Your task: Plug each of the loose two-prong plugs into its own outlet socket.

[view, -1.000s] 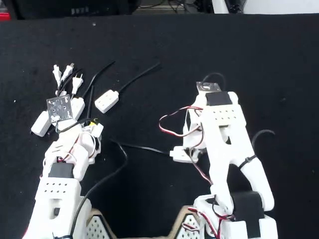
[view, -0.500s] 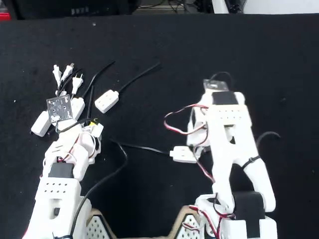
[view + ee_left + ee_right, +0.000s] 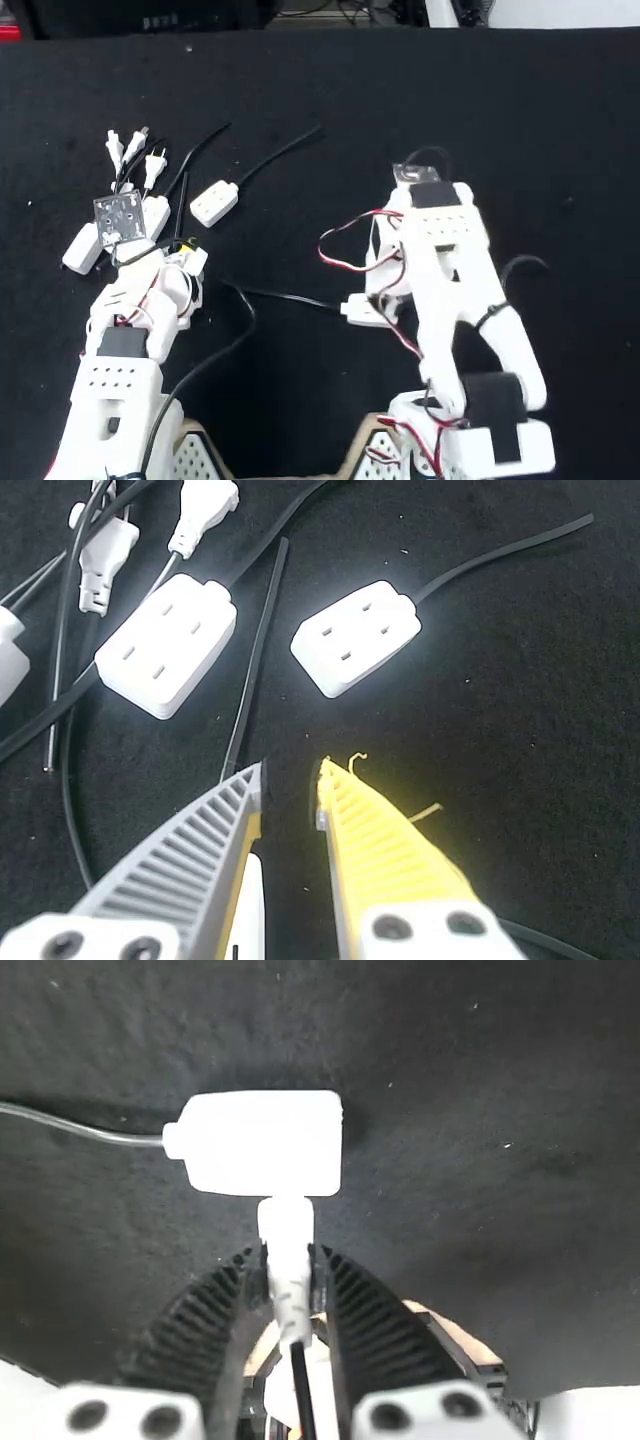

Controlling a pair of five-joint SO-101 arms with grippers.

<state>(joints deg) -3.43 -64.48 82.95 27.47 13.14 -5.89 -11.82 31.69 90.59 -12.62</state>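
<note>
The right arm (image 3: 440,260) has swung back slightly; its socket (image 3: 255,1143) barely shifted. The right jaws clamp a plug (image 3: 287,1250) butted into that socket. It looks seated, though the prongs are hidden. The left jaws are narrowly parted and hold nothing. Well apart from that socket, spare sockets (image 3: 355,637) and loose plugs (image 3: 153,170) still wait on the table (image 3: 520,120).

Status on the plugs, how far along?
Done: none clearly seated. In hand: right claw grips a white two-prong plug pressed against a white rectangular outlet block. Remaining: loose white plugs and two empty white outlet blocks near the open left claw.
</note>
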